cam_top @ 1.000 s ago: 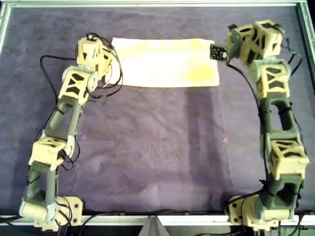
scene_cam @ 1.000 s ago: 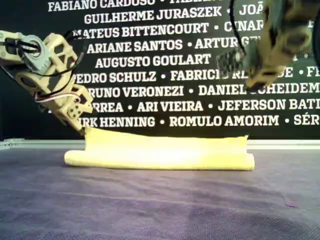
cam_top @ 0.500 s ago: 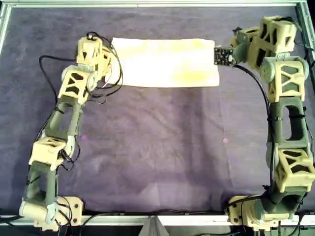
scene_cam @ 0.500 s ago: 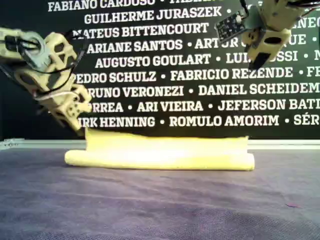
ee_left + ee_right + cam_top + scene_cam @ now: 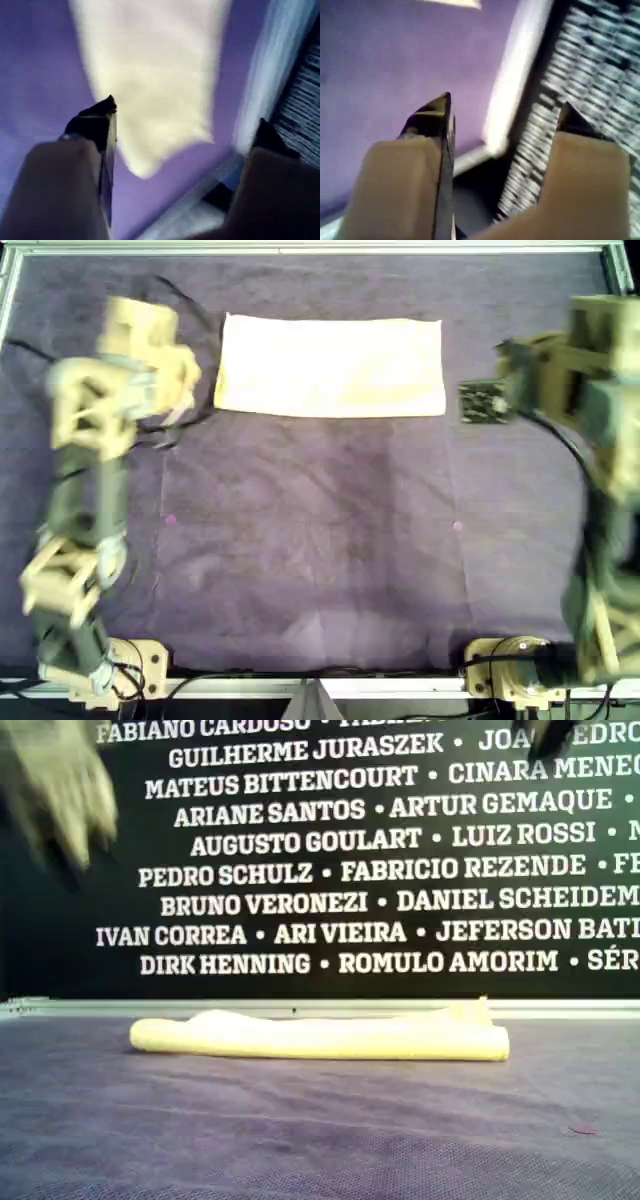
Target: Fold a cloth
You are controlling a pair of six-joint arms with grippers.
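Note:
The pale yellow cloth (image 5: 330,365) lies folded into a long flat band on the purple mat, near the far rail in the overhead view. In the exterior view it (image 5: 320,1035) is a low flat strip. My first gripper (image 5: 186,112) is open and empty, above the mat beside one short end of the cloth (image 5: 150,75). My second gripper (image 5: 505,102) is open and empty over the mat's edge, with only a sliver of the cloth (image 5: 455,2) showing. In the overhead view one blurred arm (image 5: 140,350) is off each end of the cloth, the other arm (image 5: 545,380) opposite; neither touches it.
A metal rail (image 5: 300,248) frames the purple mat (image 5: 320,540). The rail (image 5: 510,75) and a grating (image 5: 590,60) beyond it show in the second wrist view. A black wall with white names (image 5: 360,870) stands behind. Arm bases (image 5: 130,660) sit at the near edge.
Both arms have pulled back from the cloth's ends and risen, now blurred. The cloth's far layer, held up before, has been let go and lies flat.

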